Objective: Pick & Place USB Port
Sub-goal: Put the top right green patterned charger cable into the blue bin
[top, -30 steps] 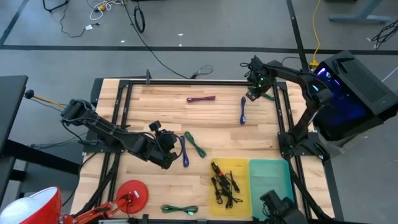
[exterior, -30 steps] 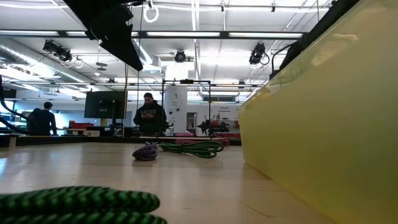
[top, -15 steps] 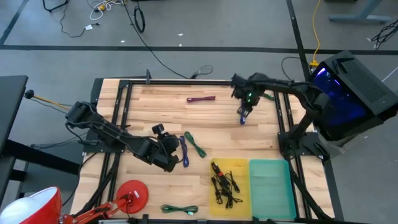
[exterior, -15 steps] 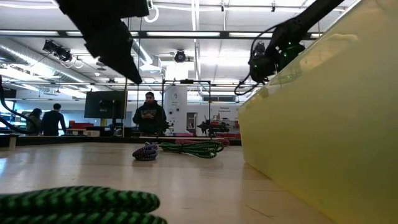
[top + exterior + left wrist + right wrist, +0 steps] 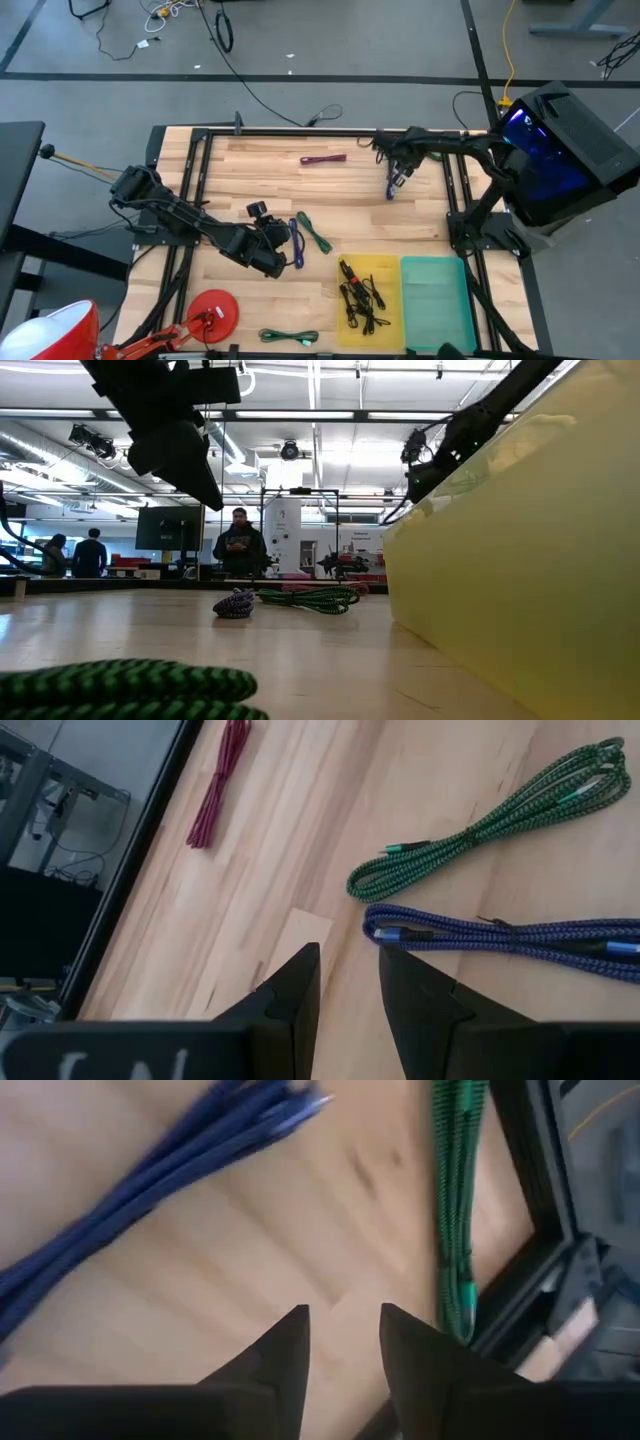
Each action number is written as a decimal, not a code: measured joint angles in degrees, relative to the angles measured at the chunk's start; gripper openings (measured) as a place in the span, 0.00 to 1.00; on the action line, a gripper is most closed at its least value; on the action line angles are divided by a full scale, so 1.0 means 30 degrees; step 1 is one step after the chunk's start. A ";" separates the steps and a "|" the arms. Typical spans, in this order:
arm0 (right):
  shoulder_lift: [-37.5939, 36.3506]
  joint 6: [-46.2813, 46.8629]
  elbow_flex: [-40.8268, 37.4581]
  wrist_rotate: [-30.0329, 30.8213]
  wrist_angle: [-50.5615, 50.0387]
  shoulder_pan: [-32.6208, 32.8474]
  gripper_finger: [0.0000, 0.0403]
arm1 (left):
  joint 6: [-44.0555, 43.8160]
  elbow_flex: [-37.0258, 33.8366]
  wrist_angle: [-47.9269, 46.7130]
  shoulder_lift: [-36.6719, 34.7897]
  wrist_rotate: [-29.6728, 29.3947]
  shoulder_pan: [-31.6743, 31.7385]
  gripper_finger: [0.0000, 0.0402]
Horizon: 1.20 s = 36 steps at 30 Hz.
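Several braided USB cables lie flat on the wooden table. A blue cable and a green cable lie mid-table, just right of my left gripper, which hovers open above the wood. In the left wrist view the blue cable and the green cable lie ahead of the fingers. A second blue cable lies far right, and my right gripper hovers open beside it. The right wrist view shows that blue cable and a green cable at the frame rail.
A maroon cable lies near the far edge. A yellow bin holds black cables, with a teal bin to its right. Another green cable and a red disc sit at the near edge. People stand in the room behind.
My right gripper swung from the table's far right corner toward the left and near side, coming over the far blue cable, with its arm now stretched along the far edge. My left gripper crept slightly toward the mid-table blue cable. No cable moved.
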 joint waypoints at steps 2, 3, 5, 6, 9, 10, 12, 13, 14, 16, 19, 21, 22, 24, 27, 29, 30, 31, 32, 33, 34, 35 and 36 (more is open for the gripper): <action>-0.0038 -0.0925 0.0031 -0.0142 0.0408 -0.1077 0.31 | 0.0005 0.0000 0.0072 -0.0007 0.0158 0.0000 0.28; -0.0056 -0.1418 0.0091 -0.0009 0.0445 -0.1601 0.31 | 0.0012 0.0000 0.0059 -0.0007 0.0162 0.0000 0.28; -0.0073 -0.2207 0.0360 0.0142 0.0899 -0.2708 0.31 | 0.0012 0.0000 0.0080 -0.0007 0.0104 0.0005 0.28; -0.0076 -0.2480 0.0485 -0.0052 0.1107 -0.3263 0.31 | 0.0013 0.0000 0.0085 -0.0007 0.0035 0.0053 0.28; -0.0090 -0.3203 0.0559 -0.3093 0.1742 -0.4988 0.31 | 0.0020 0.0000 0.0210 -0.0022 -0.0012 0.0293 0.28; -0.0083 -0.3447 0.0559 -0.3749 0.1980 -0.5449 0.32 | 0.0034 0.0000 0.0203 -0.0022 -0.0047 0.0376 0.28; -0.0052 -0.3818 0.0559 -0.3425 0.2091 -0.6056 0.34 | 0.0386 0.0000 0.0223 -0.0022 -0.0049 0.0550 0.28; -0.0034 -0.3937 0.0559 -0.3224 0.2091 -0.6315 0.35 | 0.0494 0.0000 0.0252 -0.0022 -0.0045 0.0620 0.28; -0.0031 -0.4178 0.0563 -0.3384 0.2166 -0.6508 0.37 | 0.0518 0.0000 0.0296 -0.0022 -0.0049 0.0694 0.28; -0.0051 -0.4396 0.0617 -0.4277 0.2575 -0.6814 0.41 | 0.0560 0.0000 0.0480 -0.0022 -0.0042 0.0906 0.28; 0.0054 -0.4503 0.0617 -0.4557 0.3251 -0.7132 0.48 | 0.1096 0.0000 0.0804 -0.0022 0.0001 0.1229 0.28; 0.0165 -0.4612 0.0617 -0.5073 0.3631 -0.7313 0.52 | 0.1493 0.0000 0.1172 -0.0022 0.0260 0.1405 0.28; 0.0237 -0.4655 0.0617 -0.5165 0.3758 -0.7371 0.54 | 0.1617 0.0000 0.1340 -0.0022 0.0360 0.1481 0.28; 0.0357 -0.4736 0.0617 -0.5533 0.3992 -0.7424 0.56 | 0.1678 0.0000 0.1508 -0.0022 0.0441 0.1593 0.28; 0.0431 -0.4917 0.0639 -0.6181 0.4293 -0.7424 0.56 | 0.1959 0.0000 0.1573 -0.0029 0.0468 0.1741 0.28; 0.0481 -0.4958 0.0642 -0.6232 0.4199 -0.7409 0.55 | 0.2019 0.0000 0.1583 -0.0027 0.0468 0.1761 0.28; 0.0476 -0.4938 0.0639 -0.6245 0.4160 -0.7414 0.54 | 0.2028 0.0000 0.1611 -0.0029 0.0468 0.1773 0.28; 0.0474 -0.4927 0.0647 -0.6383 0.3975 -0.7417 0.54 | 0.2050 0.0000 0.1635 -0.0029 0.0468 0.1770 0.28; 0.0474 -0.5092 0.0647 -0.6484 0.3587 -0.7424 0.53 | 0.2060 0.0000 0.1636 -0.0029 0.0468 0.1770 0.28; 0.0474 -0.5287 0.0639 -0.6300 0.3237 -0.7457 0.53 | 0.2061 0.0000 0.1631 -0.0029 0.0468 0.1770 0.28; 0.0474 -0.5220 0.0639 -0.6154 0.3238 -0.7570 0.53 | 0.2122 0.0000 0.1639 -0.0029 0.0469 0.1770 0.28; 0.0474 -0.4892 0.0641 -0.6642 0.3456 -0.7697 0.52 | 0.2311 0.0000 0.1649 -0.0029 0.0469 0.1770 0.28; 0.0474 -0.4722 0.0647 -0.7032 0.3502 -0.7790 0.52 | 0.2474 0.0000 0.1705 -0.0029 0.0475 0.1770 0.28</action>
